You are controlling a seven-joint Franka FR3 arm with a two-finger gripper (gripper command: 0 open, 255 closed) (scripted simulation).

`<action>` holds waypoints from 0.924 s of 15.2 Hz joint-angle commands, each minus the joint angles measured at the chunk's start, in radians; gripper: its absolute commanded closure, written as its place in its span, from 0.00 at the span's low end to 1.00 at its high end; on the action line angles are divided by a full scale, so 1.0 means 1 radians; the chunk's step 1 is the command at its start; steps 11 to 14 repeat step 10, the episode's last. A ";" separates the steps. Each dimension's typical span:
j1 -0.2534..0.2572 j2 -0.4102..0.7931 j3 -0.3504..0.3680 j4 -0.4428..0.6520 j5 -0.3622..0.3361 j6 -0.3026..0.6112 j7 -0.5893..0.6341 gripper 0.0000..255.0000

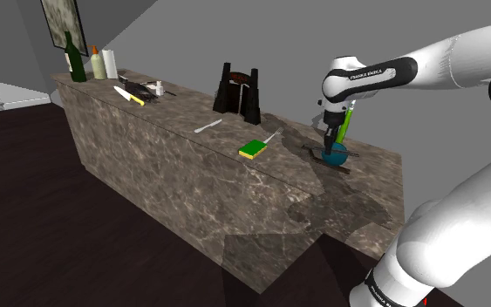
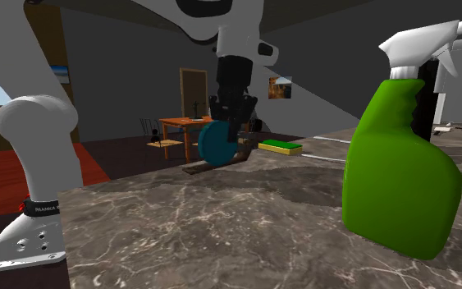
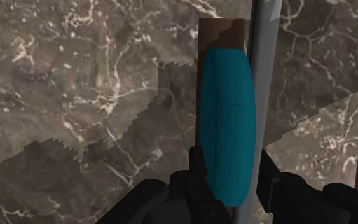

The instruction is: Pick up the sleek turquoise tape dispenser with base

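Between my fingers (image 3: 197, 170): turquoise tape dispenser (image 3: 227, 121), standing on edge. My gripper (image 3: 231, 184) is narrowed, clasping its flat sides. Brown base (image 3: 220, 33) runs ahead of fingertips, over marble counter (image 3: 75, 95).

dim light, seemingly overhead; jagged shadows

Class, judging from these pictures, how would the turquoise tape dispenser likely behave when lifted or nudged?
The tape dispenser looks rigid, so it probably will not flex. Its rounded body stands on edge over a narrow brown base, so a sideways push may tip it. Its smooth curved sides might slip.
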 commanded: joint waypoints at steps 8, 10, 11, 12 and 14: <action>0.003 -0.026 0.014 0.100 0.001 -0.125 -0.007 1.00; 0.003 -0.026 0.014 0.102 0.002 -0.127 -0.007 1.00; 0.003 -0.026 0.014 0.102 0.002 -0.127 -0.007 1.00; 0.003 -0.026 0.014 0.102 0.002 -0.127 -0.007 1.00; 0.003 -0.026 0.014 0.102 0.002 -0.127 -0.007 1.00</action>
